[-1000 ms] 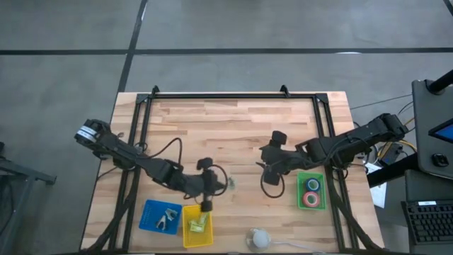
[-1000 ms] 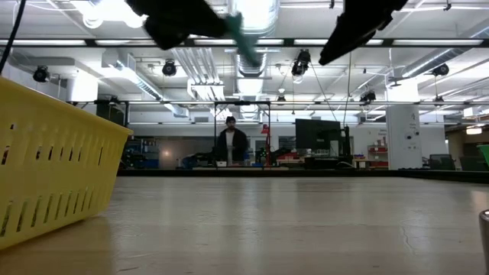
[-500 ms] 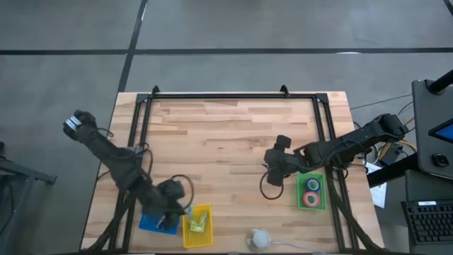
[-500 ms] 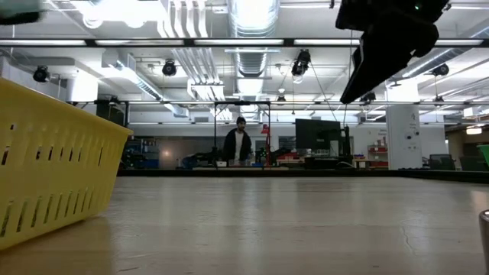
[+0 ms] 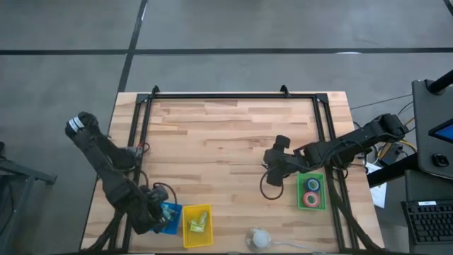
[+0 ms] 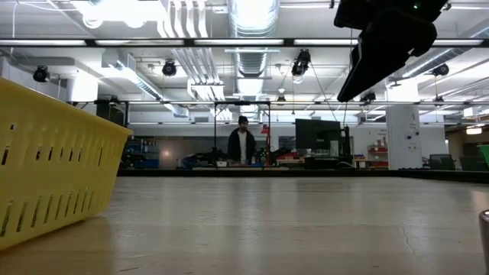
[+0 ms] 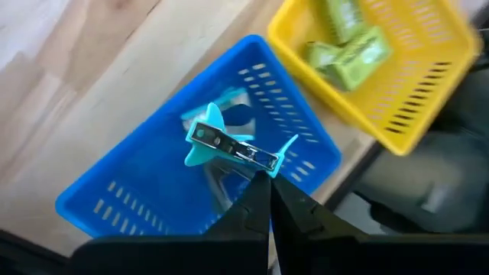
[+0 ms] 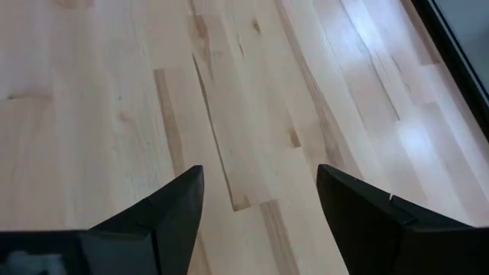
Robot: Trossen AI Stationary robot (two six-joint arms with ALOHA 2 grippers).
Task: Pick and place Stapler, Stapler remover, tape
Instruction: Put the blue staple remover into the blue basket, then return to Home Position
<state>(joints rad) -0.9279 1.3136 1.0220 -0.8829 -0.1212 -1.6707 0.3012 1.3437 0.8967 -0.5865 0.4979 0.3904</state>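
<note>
The left end effector (image 7: 269,200) is seen fully closed, its two dark fingers pressed together on a turquoise staple remover (image 7: 229,147), which is held over the inside of the blue basket (image 7: 306,130). That basket (image 5: 170,214) is placed at the near edge of the bench (image 5: 226,134), towards its left corner, with a yellow basket (image 5: 197,225) just beside it holding green staplers (image 7: 348,50). The right end effector (image 8: 260,202) is held wide apart with nothing between its fingers, above bare wood right of the bench's middle (image 5: 272,159). Tape rolls (image 5: 311,193) are seen in a green basket (image 5: 300,191) at the right edge. The middle and far side of the bench are left as open wood, bordered by a black frame (image 5: 212,97).
</note>
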